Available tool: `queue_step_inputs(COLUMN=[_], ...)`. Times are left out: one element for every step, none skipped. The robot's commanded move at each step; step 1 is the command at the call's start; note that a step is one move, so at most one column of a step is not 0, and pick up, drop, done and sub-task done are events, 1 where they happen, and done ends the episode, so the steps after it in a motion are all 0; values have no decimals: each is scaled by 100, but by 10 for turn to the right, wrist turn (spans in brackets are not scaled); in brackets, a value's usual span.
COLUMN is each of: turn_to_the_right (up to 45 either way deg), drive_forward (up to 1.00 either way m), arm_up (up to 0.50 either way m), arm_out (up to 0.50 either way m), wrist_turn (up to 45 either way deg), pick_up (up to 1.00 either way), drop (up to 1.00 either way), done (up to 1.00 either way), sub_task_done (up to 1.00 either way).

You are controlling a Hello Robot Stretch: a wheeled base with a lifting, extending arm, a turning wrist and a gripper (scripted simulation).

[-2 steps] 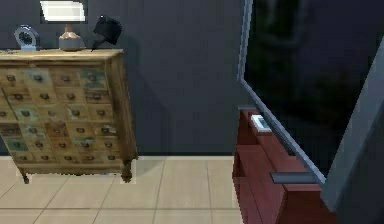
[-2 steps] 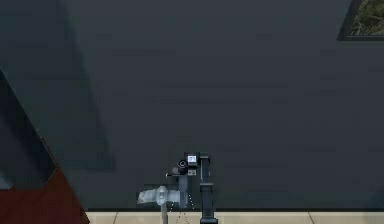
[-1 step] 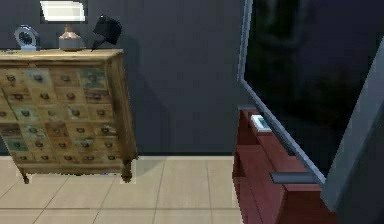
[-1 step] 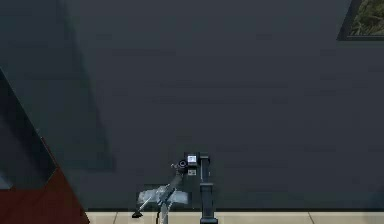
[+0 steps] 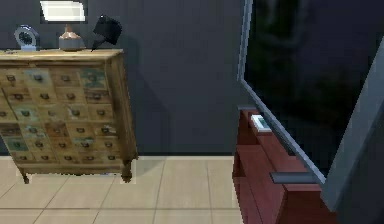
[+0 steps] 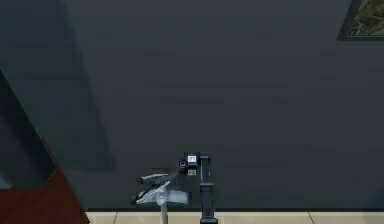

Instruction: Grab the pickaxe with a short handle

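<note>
Pickaxe (image 6: 165, 197) appears just below gripper (image 6: 148, 180), grey head level.

Ornaments (image 5: 70, 42) atop patterned drawer chest (image 5: 65, 110)

Dim overall; soft shadow on wall (image 5: 190, 90) beside drawer chest (image 5: 65, 110); faint sheen on television (image 5: 300, 70).

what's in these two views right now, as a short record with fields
chest: many small drawers, forward view's left, against the dark wall
on chest: grey ring-shaped ornament, small vase, dark object
tv: large dark screen, forward view's right
stand: red-brown, under the tv, small white thing on it
arm: dark bar, arm side view's bottom edge
fingers: hold a grey pickaxe, handle pointing down
wall picture: arm side view's top right
</note>
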Motion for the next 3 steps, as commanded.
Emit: queue_step_inputs(turn_to_the_right=[0,0,0], drive_forward=[0,0,0], arm_up=[0,-30,0], arm_out=[0,0,0], wrist_turn=[450,0,0], pick_up=[0,0,100], drop=[0,0,0], done=[0,0,0], sub_task_done=[0,0,0])
